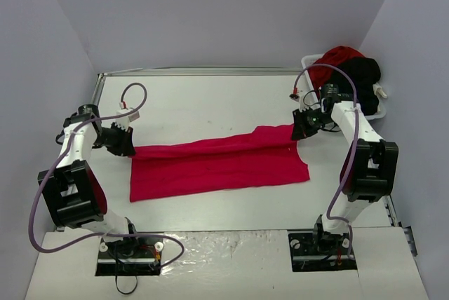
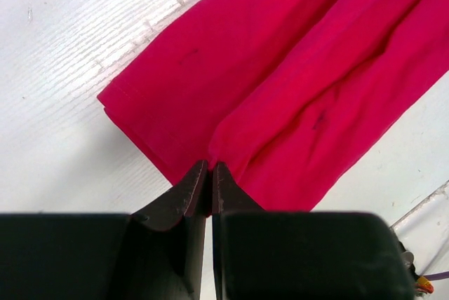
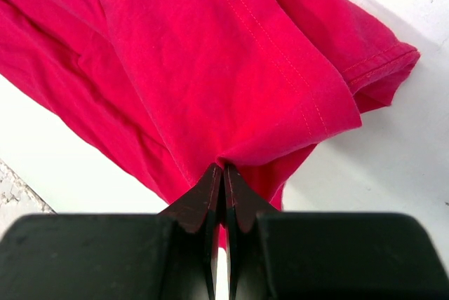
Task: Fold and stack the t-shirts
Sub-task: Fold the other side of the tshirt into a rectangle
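Note:
A bright red t-shirt [image 1: 217, 163] lies stretched across the middle of the table, folded lengthwise. My left gripper [image 1: 126, 147] is shut on its far left corner; in the left wrist view the cloth [image 2: 280, 76] is pinched between the closed jaws of the gripper [image 2: 210, 167]. My right gripper [image 1: 300, 132] is shut on the far right corner by the sleeve; the right wrist view shows the red cloth [image 3: 224, 69] bunched at the gripper [image 3: 224, 168]. More shirts, a red one [image 1: 342, 57] and a black one [image 1: 363, 72], are heaped in the basket.
A white plastic basket [image 1: 379, 107] stands at the back right corner of the table, behind my right arm. Grey walls enclose the table on three sides. Both arm bases sit at the near edge.

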Robot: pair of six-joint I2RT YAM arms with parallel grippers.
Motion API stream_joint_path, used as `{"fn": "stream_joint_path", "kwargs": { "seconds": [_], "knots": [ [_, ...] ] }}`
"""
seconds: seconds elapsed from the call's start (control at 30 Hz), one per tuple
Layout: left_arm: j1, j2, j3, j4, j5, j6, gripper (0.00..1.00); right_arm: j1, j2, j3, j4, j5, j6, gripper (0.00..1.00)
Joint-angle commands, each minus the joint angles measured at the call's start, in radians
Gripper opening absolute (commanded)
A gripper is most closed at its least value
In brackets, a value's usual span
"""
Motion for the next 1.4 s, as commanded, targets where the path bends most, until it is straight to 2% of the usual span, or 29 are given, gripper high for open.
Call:
{"fn": "stream_joint_path", "kwargs": {
  "seconds": [0.0,0.2,0.33,0.37,0.47,0.5,0.53,0.63,0.73,0.87,1.07,1.37],
  "knots": [
    [0.006,-0.046,-0.01,-0.03,-0.011,0.045,0.02,-0.005,-0.042,-0.02,-0.046,0.005,-0.029,0.0],
    [0.006,-0.042,-0.036,-0.017,-0.03,0.05,0.03,-0.002,-0.03,-0.052,-0.055,0.002,-0.047,0.0],
    [0.006,-0.019,-0.045,-0.015,-0.04,0.056,0.16,-0.004,-0.01,-0.074,-0.059,0.003,-0.058,0.0],
    [0.006,-0.008,-0.047,-0.015,-0.04,0.058,0.27,-0.004,-0.002,-0.077,-0.059,0.002,-0.061,0.0],
    [0.006,0.004,-0.052,-0.018,-0.038,0.065,0.37,0.001,0.021,-0.086,-0.06,0.003,-0.069,0.02],
    [0.006,0.004,-0.052,-0.018,-0.038,0.065,0.38,0.001,0.027,-0.088,-0.068,0.005,-0.072,0.06],
    [0.005,0.0,-0.052,-0.018,-0.038,0.064,0.39,0.001,0.042,-0.086,-0.074,0.01,-0.078,0.21],
    [0.006,-0.019,-0.049,-0.017,-0.04,0.051,0.4,0.004,0.059,-0.08,-0.124,0.011,-0.119,0.45],
    [0.006,-0.04,-0.039,-0.017,-0.041,0.039,0.41,0.006,0.071,-0.071,-0.186,0.014,-0.167,0.54],
    [0.006,-0.054,-0.026,-0.02,-0.043,0.022,0.41,0.003,0.059,-0.062,-0.206,0.026,-0.193,0.55],
    [0.006,-0.081,-0.01,-0.02,-0.037,-0.016,0.41,0.003,0.096,0.047,-0.206,-0.007,-0.194,0.55],
    [0.006,-0.131,-0.013,0.054,-0.063,-0.129,0.41,0.004,0.324,0.277,-0.204,-0.056,-0.187,0.54]
  ]
}}
